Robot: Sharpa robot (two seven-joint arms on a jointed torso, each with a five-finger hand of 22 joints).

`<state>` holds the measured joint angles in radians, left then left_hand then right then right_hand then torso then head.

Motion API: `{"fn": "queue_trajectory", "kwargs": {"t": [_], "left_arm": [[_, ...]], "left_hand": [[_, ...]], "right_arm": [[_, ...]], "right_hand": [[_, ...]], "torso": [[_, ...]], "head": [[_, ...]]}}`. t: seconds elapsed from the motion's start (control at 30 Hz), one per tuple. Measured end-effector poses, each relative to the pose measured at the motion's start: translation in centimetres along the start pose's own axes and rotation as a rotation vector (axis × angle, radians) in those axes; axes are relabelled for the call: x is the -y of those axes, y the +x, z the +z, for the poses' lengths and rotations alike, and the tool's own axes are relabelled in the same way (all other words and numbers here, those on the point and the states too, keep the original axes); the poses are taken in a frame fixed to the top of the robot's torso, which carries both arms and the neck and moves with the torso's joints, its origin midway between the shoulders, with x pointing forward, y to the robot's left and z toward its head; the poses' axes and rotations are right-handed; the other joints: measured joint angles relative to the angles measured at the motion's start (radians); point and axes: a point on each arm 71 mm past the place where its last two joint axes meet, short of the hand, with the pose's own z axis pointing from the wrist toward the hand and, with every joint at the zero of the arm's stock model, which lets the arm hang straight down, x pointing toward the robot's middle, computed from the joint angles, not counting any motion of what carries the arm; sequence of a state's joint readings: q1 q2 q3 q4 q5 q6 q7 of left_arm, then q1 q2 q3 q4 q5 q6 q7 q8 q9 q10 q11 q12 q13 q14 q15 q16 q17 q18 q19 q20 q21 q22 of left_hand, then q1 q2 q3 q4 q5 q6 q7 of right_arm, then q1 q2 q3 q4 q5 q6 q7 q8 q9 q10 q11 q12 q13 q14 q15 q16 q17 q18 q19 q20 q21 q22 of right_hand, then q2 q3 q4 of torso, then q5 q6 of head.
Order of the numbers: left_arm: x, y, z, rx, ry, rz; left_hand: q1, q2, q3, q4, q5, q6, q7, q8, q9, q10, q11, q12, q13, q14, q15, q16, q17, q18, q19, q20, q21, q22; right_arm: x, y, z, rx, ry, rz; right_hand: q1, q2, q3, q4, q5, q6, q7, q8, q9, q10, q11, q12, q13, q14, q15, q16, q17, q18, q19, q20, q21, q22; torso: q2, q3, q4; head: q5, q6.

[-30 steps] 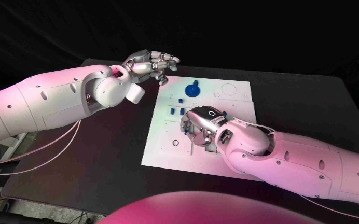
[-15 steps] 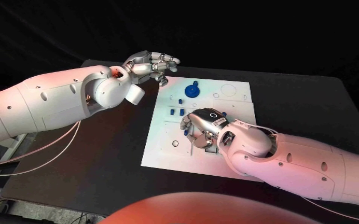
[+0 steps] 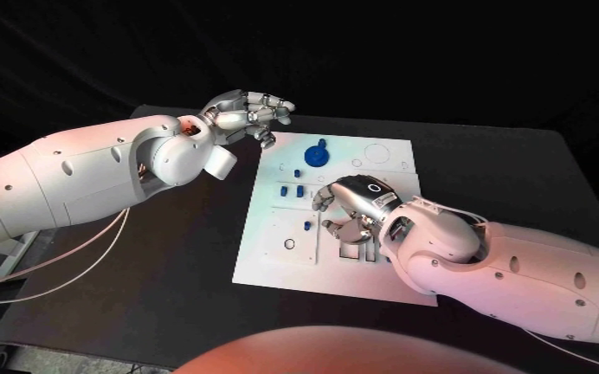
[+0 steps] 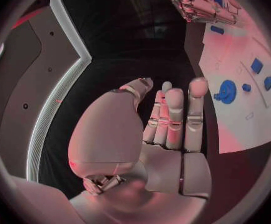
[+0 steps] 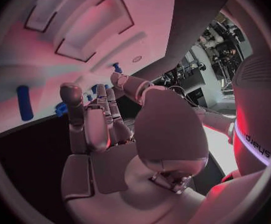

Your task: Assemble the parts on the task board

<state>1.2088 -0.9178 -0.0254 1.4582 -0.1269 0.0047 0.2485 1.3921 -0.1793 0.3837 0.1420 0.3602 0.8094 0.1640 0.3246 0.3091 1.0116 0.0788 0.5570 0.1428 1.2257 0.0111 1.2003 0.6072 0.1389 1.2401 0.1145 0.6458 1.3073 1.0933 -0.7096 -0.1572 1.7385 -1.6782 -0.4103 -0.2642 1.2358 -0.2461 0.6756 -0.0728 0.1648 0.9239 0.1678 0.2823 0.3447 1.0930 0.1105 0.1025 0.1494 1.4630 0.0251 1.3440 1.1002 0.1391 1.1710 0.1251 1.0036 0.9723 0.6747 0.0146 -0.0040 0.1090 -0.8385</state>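
Task board [image 3: 387,279] at frame centre on black table [image 3: 150,270]; blue parts in its upper half.

Right hand [image 3: 353,209] hovers over board centre, fingers apart, empty. Left hand [image 3: 247,114] off the board's upper-left corner, fingers loosely spread, empty. Round blue part [image 3: 317,154] near top edge, unobstructed.

black table [image 3: 163,279], dark backdrop behind, pinkish light

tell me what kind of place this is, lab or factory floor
Most likely a robotics lab test bench: a black table against a dark backdrop, holding a white task board with small blue parts. Equipment clutter shows behind in the right wrist view.
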Motion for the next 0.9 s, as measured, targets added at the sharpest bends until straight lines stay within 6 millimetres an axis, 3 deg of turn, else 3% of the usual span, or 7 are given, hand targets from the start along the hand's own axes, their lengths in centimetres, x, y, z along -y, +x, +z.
{"fn": "queue_trajectory", "kwargs": {"t": [0.2, 0.37, 0.43, 0.53, 0.6, 0.67, 0.9], "left_arm": [[0.0, -0.1, 0.0, 0.002, -0.001, 0.0], [0.0, -0.2, -0.1, 0.002, -0.003, 0.0], [-0.1, -0.2, -0.1, 0.002, -0.003, 0.0], [-0.1, -0.3, -0.1, 0.002, -0.004, 0.001], [-0.1, -0.3, -0.1, 0.002, -0.005, 0.001], [-0.1, -0.3, -0.1, 0.001, -0.006, 0.001], [-0.2, -0.2, -0.1, -0.002, -0.007, 0.0]], "left_hand": [[0.0, 0.0, 0.0, 0.0, 0.0, 0.0, 0.0, 0.0, 0.0, 0.0, 0.0, 0.0, 0.0, 0.0, 0.0, 0.0, 0.0, 0.0, 0.0, 0.0, 0.0, 0.0], [0.0, 0.0, 0.0, 0.0, 0.0, 0.0, 0.0, 0.001, 0.0, 0.0, 0.0, 0.0, 0.0, 0.0, 0.0, 0.0, 0.0, 0.0, 0.0, 0.0, -0.001, 0.0], [0.0, 0.0, 0.0, 0.0, 0.0, 0.0, 0.0, 0.006, 0.002, 0.0, 0.0, 0.0, -0.001, 0.0, 0.0, 0.0, 0.0, 0.0, 0.0, 0.0, -0.004, 0.0], [0.0, 0.0, 0.0, 0.0, 0.0, 0.0, 0.0, 0.006, 0.002, 0.0, 0.0, 0.0, -0.001, 0.0, 0.0, 0.0, 0.0, 0.0, 0.0, 0.0, -0.004, 0.0], [0.0, 0.0, 0.003, -0.003, 0.0, 0.0, 0.0, 0.006, 0.002, 0.0, 0.0, -0.003, -0.001, 0.0, 0.0, 0.0, -0.002, 0.0, 0.0, 0.0, -0.004, 0.0], [0.0, 0.0, 0.003, -0.003, 0.0, 0.0, 0.0, 0.006, 0.002, 0.0, 0.0, -0.003, -0.001, 0.0, 0.0, 0.0, -0.002, 0.0, 0.0, 0.0, -0.004, 0.0], [0.0, 0.0, 0.003, -0.003, 0.0, 0.0, 0.0, 0.006, 0.002, 0.0, 0.0, -0.003, -0.001, 0.0, 0.0, 0.0, -0.002, 0.0, 0.0, 0.0, -0.004, 0.0]], "right_arm": [[2.8, -3.6, -1.5, 0.072, 0.067, -0.009], [5.6, -5.8, -2.8, 0.106, 0.145, -0.008], [6.5, -6.2, -3.3, 0.111, 0.171, -0.006], [7.3, -6.6, -3.8, 0.112, 0.194, -0.006], [7.6, -6.7, -4.0, 0.109, 0.204, -0.005], [7.9, -6.7, -4.2, 0.102, 0.21, -0.006], [8.7, -6.5, -4.0, 0.067, 0.236, -0.01]], "right_hand": [[-0.049, -0.031, -0.067, 0.054, -0.038, 0.0, -0.006, -0.012, -0.007, 0.08, -0.018, 0.051, 0.013, 0.005, -0.006, 0.014, 0.012, 0.0, 0.039, -0.012, 0.016, 0.026], [-0.043, -0.027, -0.165, 0.089, -0.078, -0.014, -0.012, -0.025, -0.011, 0.109, -0.027, 0.053, 0.029, 0.003, -0.014, 0.055, 0.069, 0.0, 0.083, -0.017, 0.048, 0.061], [-0.031, -0.032, -0.24, 0.112, -0.08, -0.021, -0.028, -0.028, -0.014, 0.216, -0.05, 0.115, 0.073, 0.004, -0.037, 0.077, 0.109, 0.0, 0.101, -0.031, 0.068, 0.084], [0.085, 0.041, -0.509, 0.226, -0.08, -0.018, -0.045, -0.04, -0.021, 0.191, -0.072, 0.343, 0.317, 0.002, -0.06, 0.101, 0.142, 0.0, 0.127, -0.056, 0.074, 0.107], [0.171, 0.056, -0.626, 0.317, -0.076, -0.012, -0.051, -0.043, -0.028, 0.156, -0.078, 0.513, 0.494, 0.002, -0.06, 0.121, 0.178, -0.005, 0.14, -0.055, 0.091, 0.133], [0.194, 0.061, -0.664, 0.355, -0.076, -0.012, -0.051, -0.043, -0.03, 0.177, -0.078, 0.666, 0.642, 0.002, -0.06, 0.139, 0.203, -0.016, 0.144, -0.056, 0.098, 0.147], [0.202, 0.069, -0.711, 0.365, -0.076, -0.008, -0.047, -0.047, -0.033, 0.211, -0.077, 0.879, 0.85, 0.002, -0.06, 0.163, 0.208, -0.016, 0.153, -0.054, 0.109, 0.166]], "torso": [[0.0, 0.0, -0.0006], [0.0, 0.0, -0.0006], [0.0, 0.0006, -0.0006], [0.0, 0.0016, -0.0007], [0.001, 0.0019, -0.0007], [0.001, 0.0018, -0.0007], [0.001, 0.0012, 0.0004]], "head": [[-0.015, 0.009], [-0.025, 0.015], [-0.028, 0.017], [-0.03, 0.02], [-0.031, 0.021], [-0.032, 0.021], [-0.035, 0.022]]}}
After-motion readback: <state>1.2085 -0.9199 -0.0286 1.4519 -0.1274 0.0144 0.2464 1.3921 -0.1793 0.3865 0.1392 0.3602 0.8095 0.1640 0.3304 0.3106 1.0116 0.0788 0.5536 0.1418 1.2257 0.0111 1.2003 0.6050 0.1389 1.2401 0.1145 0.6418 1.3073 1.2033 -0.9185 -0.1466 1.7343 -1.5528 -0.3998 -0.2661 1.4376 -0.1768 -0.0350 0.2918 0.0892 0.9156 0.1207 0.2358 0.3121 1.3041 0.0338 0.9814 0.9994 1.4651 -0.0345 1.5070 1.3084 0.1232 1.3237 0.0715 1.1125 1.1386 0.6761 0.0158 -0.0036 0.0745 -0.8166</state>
